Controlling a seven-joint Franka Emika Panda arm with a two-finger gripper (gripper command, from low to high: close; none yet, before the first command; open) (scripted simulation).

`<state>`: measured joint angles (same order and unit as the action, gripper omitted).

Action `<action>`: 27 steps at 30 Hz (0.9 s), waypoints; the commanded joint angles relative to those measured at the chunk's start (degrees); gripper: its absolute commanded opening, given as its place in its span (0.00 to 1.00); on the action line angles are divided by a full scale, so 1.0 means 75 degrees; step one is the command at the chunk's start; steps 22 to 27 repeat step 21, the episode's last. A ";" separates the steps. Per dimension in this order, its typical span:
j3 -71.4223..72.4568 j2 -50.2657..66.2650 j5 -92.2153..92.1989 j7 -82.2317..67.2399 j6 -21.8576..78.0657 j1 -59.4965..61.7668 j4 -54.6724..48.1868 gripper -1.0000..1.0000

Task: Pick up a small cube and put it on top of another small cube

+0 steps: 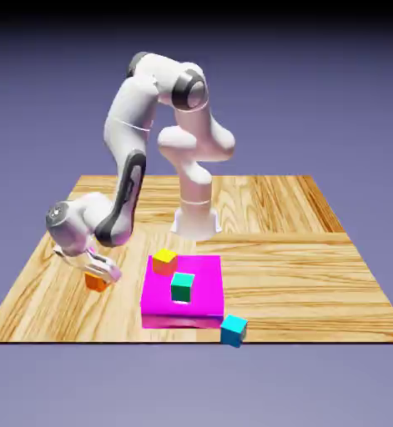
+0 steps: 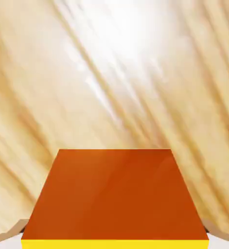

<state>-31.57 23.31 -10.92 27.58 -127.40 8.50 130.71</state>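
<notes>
A small orange cube (image 1: pixel 95 283) sits low over the wooden table at the exterior view's left, under my gripper (image 1: pixel 103 271). In the hand view the orange cube (image 2: pixel 115 194) fills the lower half, with a yellow face along its bottom edge. My gripper (image 2: pixel 114 239) is shut on it, and the grey fingertips (image 2: pixel 16 229) press against its two sides. I cannot tell whether the cube is off the table. An orange cube with a yellow top (image 1: pixel 164 261) and a green cube (image 1: pixel 182 286) stand on a magenta slab (image 1: pixel 206 298).
A cyan cube (image 1: pixel 233 329) lies at the table's front edge, just off the slab's corner. The robot's base (image 1: pixel 195 218) stands behind the slab. Bare wood (image 2: pixel 116 73) fills the rest of the hand view.
</notes>
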 commanded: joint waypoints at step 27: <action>0.2811 -0.1633 0.2735 -0.0835 0.2013 -0.2551 -0.1172 1.00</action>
